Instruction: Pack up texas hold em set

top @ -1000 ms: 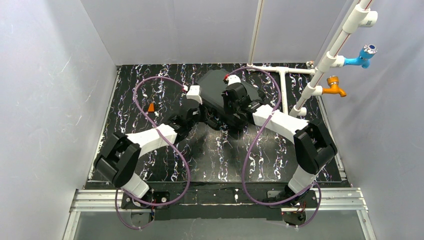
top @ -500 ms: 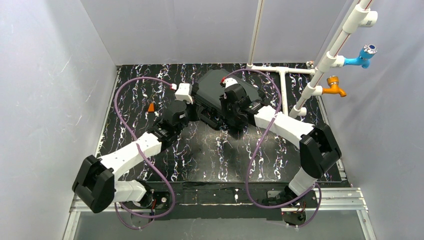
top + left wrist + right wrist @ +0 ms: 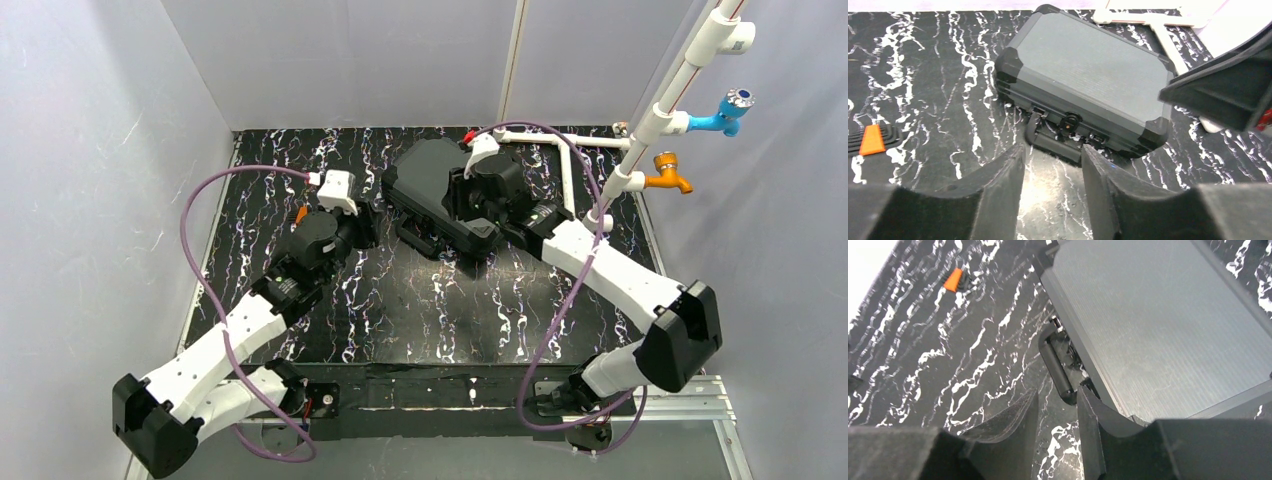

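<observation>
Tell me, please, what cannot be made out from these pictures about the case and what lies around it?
- Contents of the case: hidden in every view by its shut lid.
- Latches: too small in the left wrist view to tell whether they are fastened.
- Right gripper: in the top view its own wrist housing hides the fingers.
- Orange piece: too small to identify, and the black part beneath it is cut off by the left wrist view's edge.
</observation>
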Tool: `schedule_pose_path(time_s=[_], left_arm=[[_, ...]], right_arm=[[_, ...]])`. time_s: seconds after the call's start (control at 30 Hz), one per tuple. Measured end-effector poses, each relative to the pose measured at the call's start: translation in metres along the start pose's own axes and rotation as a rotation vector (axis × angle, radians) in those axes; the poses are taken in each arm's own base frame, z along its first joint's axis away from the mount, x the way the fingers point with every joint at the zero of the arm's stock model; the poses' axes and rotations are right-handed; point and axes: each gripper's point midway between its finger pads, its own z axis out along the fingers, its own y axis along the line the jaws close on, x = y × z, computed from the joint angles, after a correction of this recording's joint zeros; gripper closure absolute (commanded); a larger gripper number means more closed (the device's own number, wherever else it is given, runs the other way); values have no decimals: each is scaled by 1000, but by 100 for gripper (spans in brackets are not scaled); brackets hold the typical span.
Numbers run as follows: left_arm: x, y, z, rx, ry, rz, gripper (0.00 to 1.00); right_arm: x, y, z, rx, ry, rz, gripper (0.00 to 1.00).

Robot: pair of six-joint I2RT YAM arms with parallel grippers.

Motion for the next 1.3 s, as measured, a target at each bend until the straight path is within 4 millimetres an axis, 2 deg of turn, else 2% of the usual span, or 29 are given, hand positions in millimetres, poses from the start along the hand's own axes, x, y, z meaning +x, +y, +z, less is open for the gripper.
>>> schedule_pose_path(time_s=[0.07,0.2,0.37,0.43,0.5,0.67,0.87,0.97,1.07,1.3], left_arm=[[1,5,-7,-16,18,14,40],[-3,12,-22,-36,40,45,22],[-12,19,-41,-42,47,89,10],[-20,21,-48,-45,40,110,6],[-32,24,-56,-54,22,133,2],[-59,37,-75,-99,-43,210,2],[-78,63,-86,-220,-122,341,2],[-72,75,-88,-270,-148,392,2],[-57,85,-87,-304,-150,428,2],[-31,95,-81,-331,-115,472,2]], right_arm=[[-11,3,-8,-11,-37,4,52],[-31,7,-22,-31,-104,4,31],[-52,10,-41,-48,-177,-7,7],[-61,10,-51,-52,-211,-12,2],[-71,11,-62,-60,-254,-14,2],[-88,12,-85,-77,-354,0,2],[-93,10,-88,-68,-387,13,2],[-94,9,-88,-67,-398,15,2],[-91,8,-90,-70,-406,15,2],[-96,6,-95,-66,-447,26,2]])
